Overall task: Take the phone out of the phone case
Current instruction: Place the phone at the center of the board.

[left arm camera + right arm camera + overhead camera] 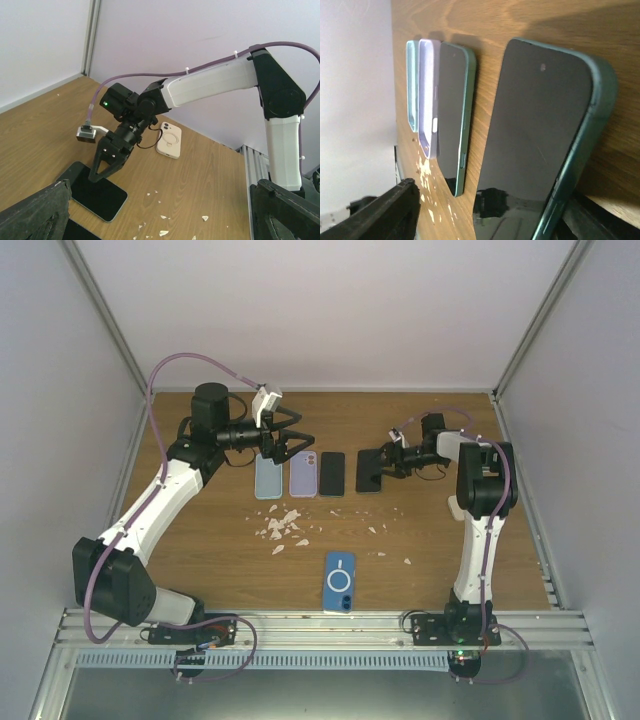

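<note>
A dark phone with a teal rim (369, 472) lies screen up on the wooden table; it fills the right wrist view (540, 135). My right gripper (382, 462) is open, its fingers at the phone's right long side, one tip touching the screen in the left wrist view (96, 175). A second dark phone (332, 473), a lilac case (303, 475) and a light blue case (268, 477) lie in a row to its left. My left gripper (287, 440) is open and empty above the lilac and blue cases. A blue case with a white ring (340, 582) lies near the front.
A cream case (170, 141) lies by the right arm, also in the top view (455, 506). White crumbs (281, 525) are scattered mid-table. Walls close in at the back and sides. A metal rail (320, 625) runs along the near edge.
</note>
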`<state>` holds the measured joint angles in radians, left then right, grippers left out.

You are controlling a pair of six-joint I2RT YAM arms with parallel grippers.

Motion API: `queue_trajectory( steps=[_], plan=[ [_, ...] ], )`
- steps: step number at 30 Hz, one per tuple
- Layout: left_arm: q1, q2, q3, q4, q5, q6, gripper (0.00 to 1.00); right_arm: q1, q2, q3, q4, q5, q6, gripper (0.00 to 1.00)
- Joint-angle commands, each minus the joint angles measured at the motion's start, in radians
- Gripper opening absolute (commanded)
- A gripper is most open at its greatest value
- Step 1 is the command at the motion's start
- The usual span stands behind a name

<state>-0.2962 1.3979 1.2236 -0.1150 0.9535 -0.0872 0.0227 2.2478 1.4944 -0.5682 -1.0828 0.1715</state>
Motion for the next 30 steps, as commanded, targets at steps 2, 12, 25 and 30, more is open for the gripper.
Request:
queue_trajectory(
  steps=[2,12,25,30],
  plan=[
    [0.006,-0.003,-0.005,0.060,0.001,-0.002,0.99,-0.007,-0.051,-0.004,-0.005,0.037,-0.009,0.78],
    [0.006,-0.028,-0.016,0.023,-0.064,0.014,0.99,-0.007,-0.105,-0.045,0.000,0.109,-0.012,1.00],
    [0.005,-0.004,0.030,-0.096,-0.074,0.042,0.99,-0.008,-0.198,-0.083,-0.015,0.246,-0.033,1.00],
    [-0.034,0.010,0.052,-0.194,-0.081,0.148,0.99,-0.007,-0.266,-0.109,-0.009,0.272,-0.047,1.00]
  ],
)
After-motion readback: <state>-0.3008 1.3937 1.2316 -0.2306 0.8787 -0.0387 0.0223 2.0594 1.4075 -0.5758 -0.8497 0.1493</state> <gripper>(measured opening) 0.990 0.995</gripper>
